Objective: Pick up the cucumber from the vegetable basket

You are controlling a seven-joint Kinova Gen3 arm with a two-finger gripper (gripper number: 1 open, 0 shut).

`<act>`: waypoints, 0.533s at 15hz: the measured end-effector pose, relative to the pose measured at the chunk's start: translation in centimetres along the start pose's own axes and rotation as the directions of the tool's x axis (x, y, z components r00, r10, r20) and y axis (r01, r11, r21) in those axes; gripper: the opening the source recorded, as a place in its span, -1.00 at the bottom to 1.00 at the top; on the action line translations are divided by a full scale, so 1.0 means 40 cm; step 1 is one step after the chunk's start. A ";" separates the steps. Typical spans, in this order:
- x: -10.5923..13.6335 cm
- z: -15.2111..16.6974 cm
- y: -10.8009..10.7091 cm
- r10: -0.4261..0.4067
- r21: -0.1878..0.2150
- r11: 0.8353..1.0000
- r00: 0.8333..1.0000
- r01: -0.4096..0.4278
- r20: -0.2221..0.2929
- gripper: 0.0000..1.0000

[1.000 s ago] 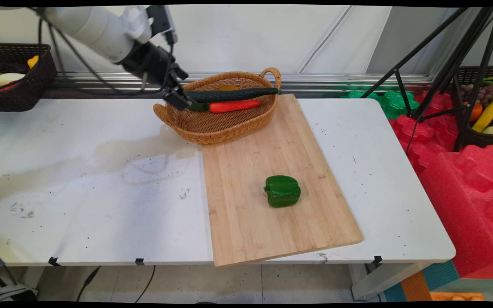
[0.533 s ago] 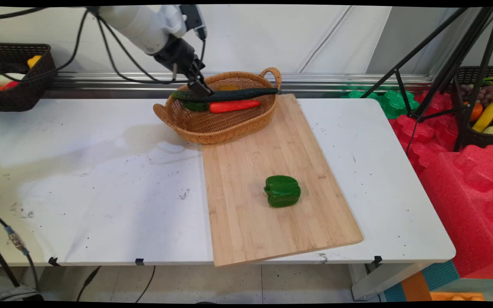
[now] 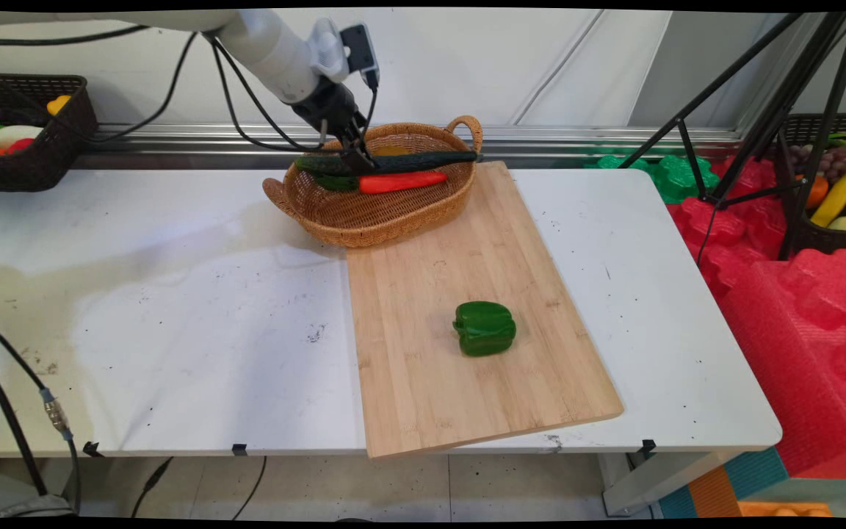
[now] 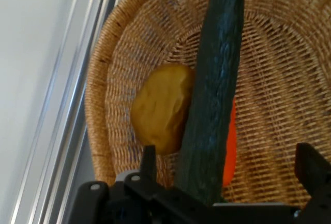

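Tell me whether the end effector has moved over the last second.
Yes. The end effector has swung rightward, from the wicker basket's left rim to a spot over its inside, at the cucumber.

Pale wall [image 3: 467, 59], white table [image 3: 136, 308]

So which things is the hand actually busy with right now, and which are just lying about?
At the hand:
- hand, open, astride the cucumber
- carrot and a yellow thing beside the cucumber
- basket holding all three

Lying about:
- pepper on the board
- dark basket of produce, far left
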 end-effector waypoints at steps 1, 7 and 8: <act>0.002 0.019 -0.003 0.011 -0.005 1.000 1.000 -0.011 0.006 1.00; 0.004 0.106 -0.014 0.058 -0.028 0.998 0.998 -0.057 0.023 1.00; 0.004 0.116 -0.015 0.062 -0.031 0.998 0.998 -0.062 0.024 1.00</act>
